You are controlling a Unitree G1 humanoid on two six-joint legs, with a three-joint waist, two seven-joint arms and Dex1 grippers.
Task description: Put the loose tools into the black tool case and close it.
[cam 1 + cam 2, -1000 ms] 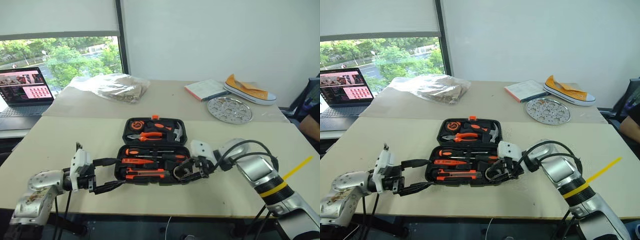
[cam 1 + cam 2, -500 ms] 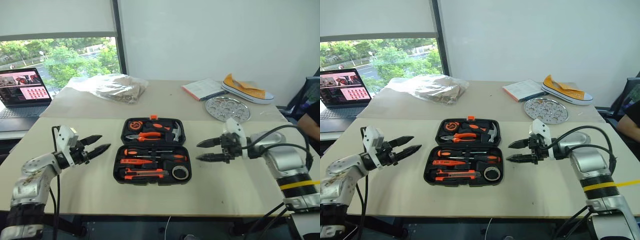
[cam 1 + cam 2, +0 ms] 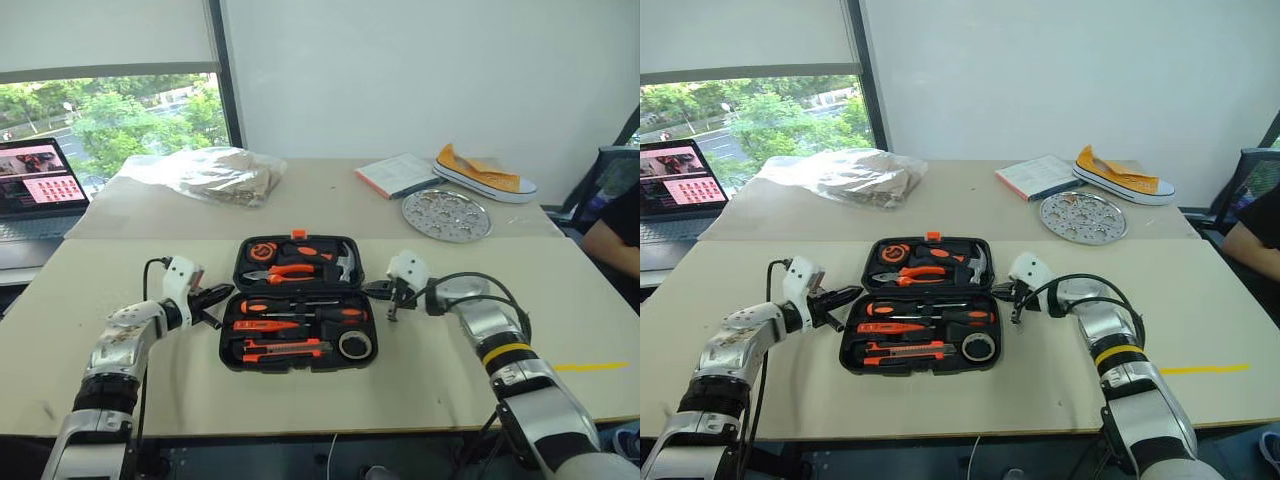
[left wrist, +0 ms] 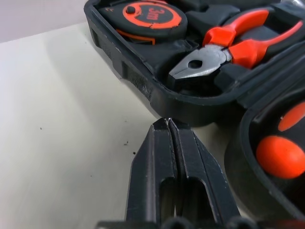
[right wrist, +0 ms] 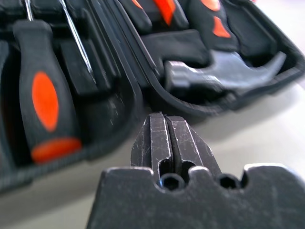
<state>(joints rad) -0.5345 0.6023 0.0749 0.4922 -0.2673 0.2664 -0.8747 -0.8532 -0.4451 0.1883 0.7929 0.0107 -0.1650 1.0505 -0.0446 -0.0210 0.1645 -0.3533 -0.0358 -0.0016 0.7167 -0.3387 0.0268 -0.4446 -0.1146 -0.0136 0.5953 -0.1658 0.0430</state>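
Tools are seen lying in the slots of the black tool case [image 3: 298,302], which sits open and flat in the middle of the frame on the table [image 3: 120,400]. The screwdrivers [image 3: 300,310], the utility knife [image 3: 285,348] and the tape roll [image 3: 354,345] are in the near half. The pliers [image 3: 290,270] and the hammer [image 3: 345,264] are in the far half. No loose tool is seen on the table, so the step in hand looks like closing the case.

The left gripper [image 3: 218,297] is placed just beside the left edge of the case, where the two halves meet. Its two fingers are pressed together and nothing is held. The right gripper [image 3: 378,291] is placed just beside the right edge, at the same fold. Its fingers are pressed together too, with nothing between them.

To close the case well, one half should be lifted from both sides at the same time, so it stays level. The tips should be slid under the rim, not poked into the slots. The lid should be turned slowly over the fold, so no tool is shaken out. Then it should be pushed down near the orange latch [image 3: 298,234] until it is shut.
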